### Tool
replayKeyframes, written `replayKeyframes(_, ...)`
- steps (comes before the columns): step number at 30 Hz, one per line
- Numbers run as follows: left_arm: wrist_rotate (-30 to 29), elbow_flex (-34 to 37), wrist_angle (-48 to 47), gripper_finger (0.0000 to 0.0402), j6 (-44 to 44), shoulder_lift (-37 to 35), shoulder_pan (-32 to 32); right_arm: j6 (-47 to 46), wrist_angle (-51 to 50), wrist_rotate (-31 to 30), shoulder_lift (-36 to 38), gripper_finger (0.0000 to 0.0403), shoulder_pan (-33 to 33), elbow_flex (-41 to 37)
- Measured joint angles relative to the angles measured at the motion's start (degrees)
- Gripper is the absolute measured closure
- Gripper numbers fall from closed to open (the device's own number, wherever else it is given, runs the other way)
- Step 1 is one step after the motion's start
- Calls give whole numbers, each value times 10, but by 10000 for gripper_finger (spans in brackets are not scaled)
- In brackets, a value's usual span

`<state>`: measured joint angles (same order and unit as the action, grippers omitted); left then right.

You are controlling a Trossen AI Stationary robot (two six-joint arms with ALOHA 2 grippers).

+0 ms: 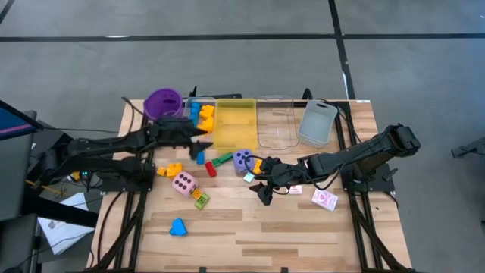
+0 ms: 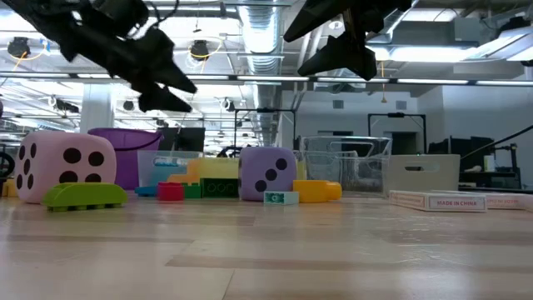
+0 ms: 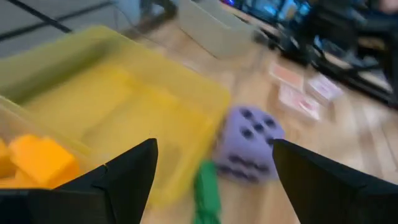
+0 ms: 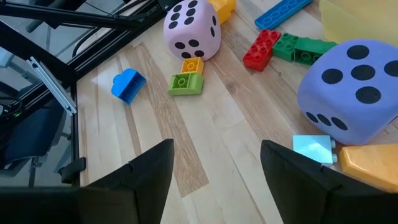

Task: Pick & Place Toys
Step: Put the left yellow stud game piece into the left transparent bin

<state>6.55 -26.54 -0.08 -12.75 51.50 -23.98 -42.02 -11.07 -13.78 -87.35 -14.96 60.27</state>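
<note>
A few blocks (image 1: 203, 114) sit in the clear tray (image 1: 198, 101); beside it, the left gripper (image 1: 201, 139) is spread and empty, the right gripper (image 1: 261, 184) likewise, and both dice (image 1: 242, 160) and most toys remain out.

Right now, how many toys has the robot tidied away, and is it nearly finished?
Only a few blocks sit in the clear tray. Both the left gripper and right gripper are open, holding nothing. Left on the table: purple die, pink die, cards and loose blocks. Not nearly finished.

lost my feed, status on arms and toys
Left gripper open, empty, by the yellow tray. Right gripper open, empty, beside the purple die. Pink die and blocks loose on table, nothing blocking.
</note>
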Motion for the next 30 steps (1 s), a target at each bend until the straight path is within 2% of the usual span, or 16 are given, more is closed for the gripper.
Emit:
replayKeyframes(4, -1, -33, -187, 88, 39, -64, 14, 0, 0, 0, 0, 168, 0, 0)
replayKeyframes(8, -5, -75, -349, 84, 52, -98, 36, 5, 0, -2, 0, 168, 0, 0)
replayKeyframes(14, -26, -103, -389, 84, 35, -92, 100, 5, -4, -12, 0, 168, 5, 0)
replayKeyframes(19, -32, -102, -389, 84, -101, -52, 130, -2, -4, -13, 0, 168, 5, 0)
replayKeyframes(22, -11, -102, -396, 84, -157, -29, 144, -9, -5, -13, 0, 168, 5, 0)
replayKeyframes(25, 18, -106, -444, 84, -191, -4, 159, -9, -5, -13, 0, 168, 5, 0)
replayKeyframes(30, 21, -112, -557, 84, -197, 41, 176, -5, -5, -13, 0, 168, 5, 0)
